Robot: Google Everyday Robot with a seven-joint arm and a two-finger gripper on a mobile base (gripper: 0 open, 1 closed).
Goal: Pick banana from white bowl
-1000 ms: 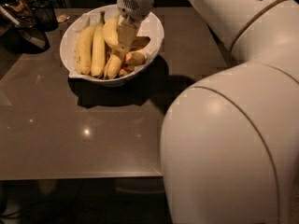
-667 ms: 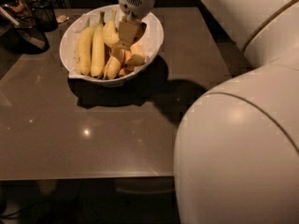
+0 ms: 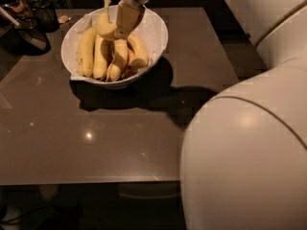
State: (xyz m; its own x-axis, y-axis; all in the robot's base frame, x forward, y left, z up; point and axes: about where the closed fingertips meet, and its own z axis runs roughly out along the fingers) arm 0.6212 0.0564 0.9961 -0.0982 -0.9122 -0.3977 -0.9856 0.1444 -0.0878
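The white bowl (image 3: 154, 32) stands at the back of the dark table and holds several yellow bananas (image 3: 94, 55). My gripper (image 3: 123, 22) hangs over the middle of the bowl. It is shut on the curved, plump banana (image 3: 103, 27), which is lifted above the other bananas. The banana's pale stem points up at the left of the fingers (image 3: 128, 14). Its lower end is hidden behind the gripper.
A dark mesh cup (image 3: 46, 13) and other dark items stand at the table's back left corner. My own pale arm and body (image 3: 249, 147) fill the right foreground. The brown table (image 3: 96, 138) stretches forward from the bowl to its front edge.
The gripper has risen from the pile with the curved banana in it. The banana now hangs above the other bananas, stem up.
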